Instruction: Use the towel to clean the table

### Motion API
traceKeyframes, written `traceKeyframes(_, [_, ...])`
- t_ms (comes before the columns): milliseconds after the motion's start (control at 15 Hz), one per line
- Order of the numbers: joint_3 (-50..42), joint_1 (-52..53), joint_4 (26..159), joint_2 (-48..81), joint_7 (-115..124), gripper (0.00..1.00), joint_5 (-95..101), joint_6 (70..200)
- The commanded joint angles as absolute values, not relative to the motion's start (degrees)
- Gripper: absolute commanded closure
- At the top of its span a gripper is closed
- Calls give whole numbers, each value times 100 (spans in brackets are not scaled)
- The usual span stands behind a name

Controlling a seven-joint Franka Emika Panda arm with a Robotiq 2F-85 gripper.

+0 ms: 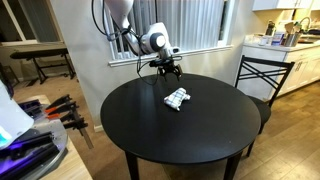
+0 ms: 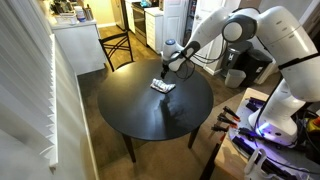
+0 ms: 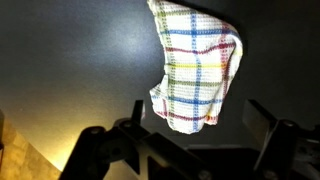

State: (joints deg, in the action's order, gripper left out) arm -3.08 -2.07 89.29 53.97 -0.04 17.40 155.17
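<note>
A white towel with a coloured check pattern (image 1: 177,98) lies crumpled on the round black table (image 1: 150,125). It also shows in the other exterior view (image 2: 163,87) and fills the upper middle of the wrist view (image 3: 197,68). My gripper (image 1: 165,68) hovers above the table just behind the towel, also seen from the other side (image 2: 167,66). In the wrist view the gripper (image 3: 198,122) is open, its two fingers spread to either side of the towel's near end, with nothing between them.
A black chair (image 1: 262,78) stands at the table's far side, also visible in an exterior view (image 2: 118,48). A window wall with blinds is behind the table. Kitchen counters (image 1: 285,45) and equipment on a bench (image 2: 275,120) flank the scene.
</note>
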Motion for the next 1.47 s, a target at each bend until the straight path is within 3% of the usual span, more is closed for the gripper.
traceKeyframes(0, [-77,-412,7740,6302,-530,0,1260,15388])
traceKeyframes(933, [671,-949,5070,7935,-1835,0,172,12815])
traceKeyframes(1400, [589,-875,5191,7889,-1553,0,328,12984])
